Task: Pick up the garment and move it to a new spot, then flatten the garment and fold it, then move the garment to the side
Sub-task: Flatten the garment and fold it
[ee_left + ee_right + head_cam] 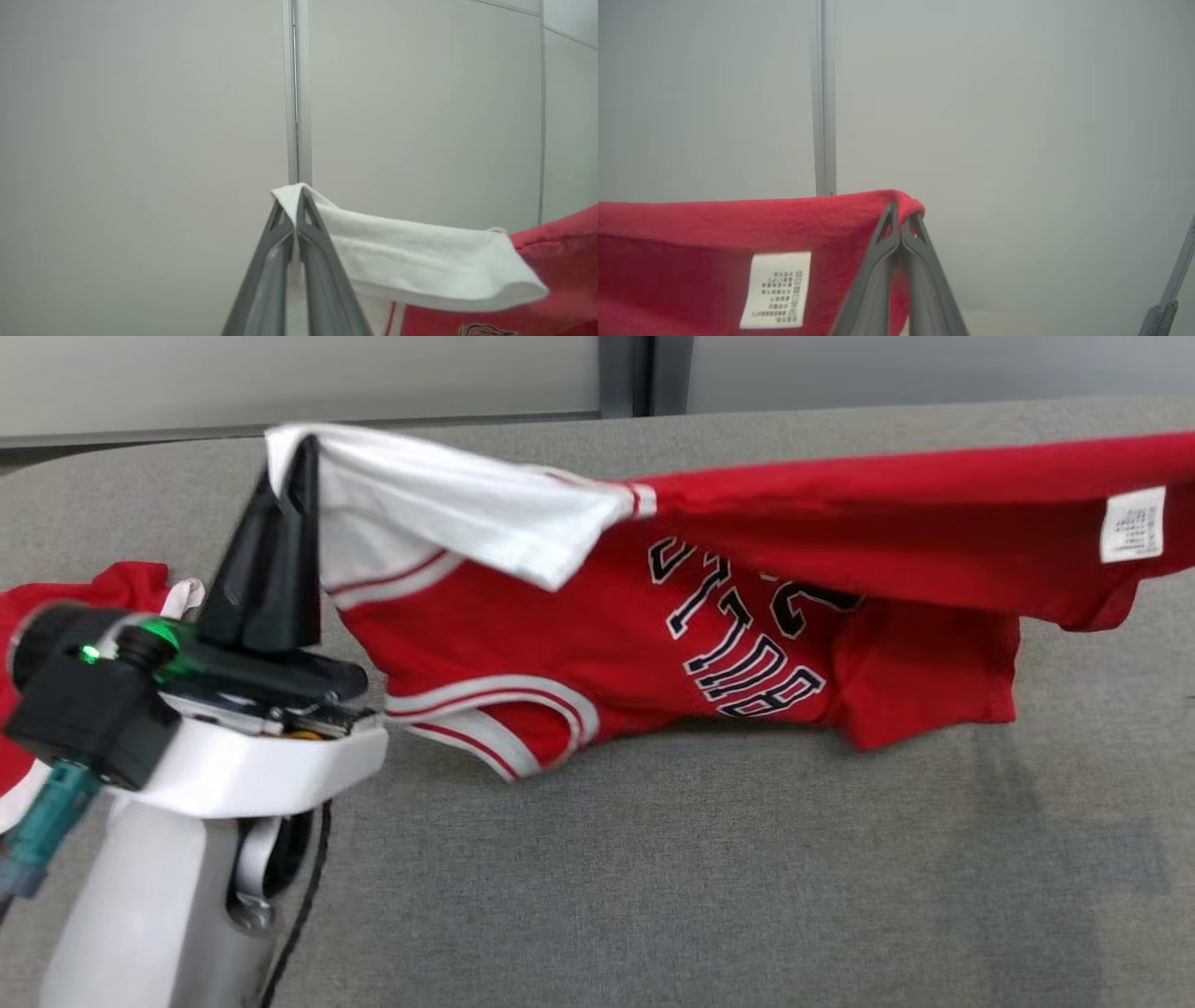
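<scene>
The garment [747, 607] is a red jersey with white sleeves, striped trim and dark lettering. It hangs stretched above the grey table [653, 877], its lower part resting on the surface. My left gripper [297, 448] is shut on the white sleeve edge at the upper left; in the left wrist view the left gripper [299, 196] pinches the white sleeve [420, 261]. In the right wrist view my right gripper [903, 214] is shut on the red hem [761, 224], beside a white care label [777, 289]. The label [1131, 525] also shows at the head view's right edge.
Another bunch of red and white cloth [103, 593] lies at the table's left edge, behind my left wrist. A pale wall with a vertical seam [296, 93] stands beyond the table's far edge. Open grey surface spreads across the front and right.
</scene>
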### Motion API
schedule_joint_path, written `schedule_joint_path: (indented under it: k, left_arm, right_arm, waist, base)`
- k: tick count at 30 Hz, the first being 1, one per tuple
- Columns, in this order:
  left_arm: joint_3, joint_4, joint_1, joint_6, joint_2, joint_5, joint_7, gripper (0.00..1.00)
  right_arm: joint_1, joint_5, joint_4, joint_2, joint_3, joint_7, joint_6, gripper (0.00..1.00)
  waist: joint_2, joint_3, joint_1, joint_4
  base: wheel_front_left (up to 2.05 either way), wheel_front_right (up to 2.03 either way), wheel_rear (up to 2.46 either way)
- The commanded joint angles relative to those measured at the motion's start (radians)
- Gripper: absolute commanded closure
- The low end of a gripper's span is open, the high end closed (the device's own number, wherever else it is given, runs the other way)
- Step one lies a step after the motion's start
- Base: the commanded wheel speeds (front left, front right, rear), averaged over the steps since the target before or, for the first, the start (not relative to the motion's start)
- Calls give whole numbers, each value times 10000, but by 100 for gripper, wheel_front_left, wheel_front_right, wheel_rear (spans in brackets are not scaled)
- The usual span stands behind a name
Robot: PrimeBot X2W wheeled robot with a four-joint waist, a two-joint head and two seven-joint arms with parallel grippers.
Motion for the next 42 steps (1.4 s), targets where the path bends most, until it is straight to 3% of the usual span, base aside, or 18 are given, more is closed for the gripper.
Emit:
schedule_joint_path:
  k: [1,10,20,26,34,42]
  left_arm:
    - [157,-309,-446,54,166,88,44,100]
    - [421,-1235,-2332,-59,608,-19,1118,100]
    - [230,284,-3696,-502,440,-673,1616,100]
    - [73,2891,-5864,-954,93,-918,1098,100]
    - [97,6590,-9023,-1228,-112,-677,-200,100]
    - [120,9919,-9487,-1379,-749,-1082,-435,100]
  right_arm:
    - [-192,84,-348,-116,-113,128,-3,100]
    - [-736,289,-1925,-399,-484,864,-5,100]
    - [-1488,838,-1259,-510,-523,1215,-3,100]
    - [-3628,1089,297,-611,5,929,-3,100]
    - [-7254,1198,3413,-283,1670,-276,-3,100]
    - [-8810,1600,7478,262,3186,-1149,-2,100]
  waist:
    - [0,-290,0,35]
    - [0,-1220,0,95]
    - [0,-848,0,196]
    - [0,-153,0,175]
    - [0,242,0,-131]
    - [0,768,0,3]
  base:
    - [0,0,0]
    - [0,0,0]
    - [0,0,0]
    - [0,0,0]
    - [0,0,0]
    - [0,0,0]
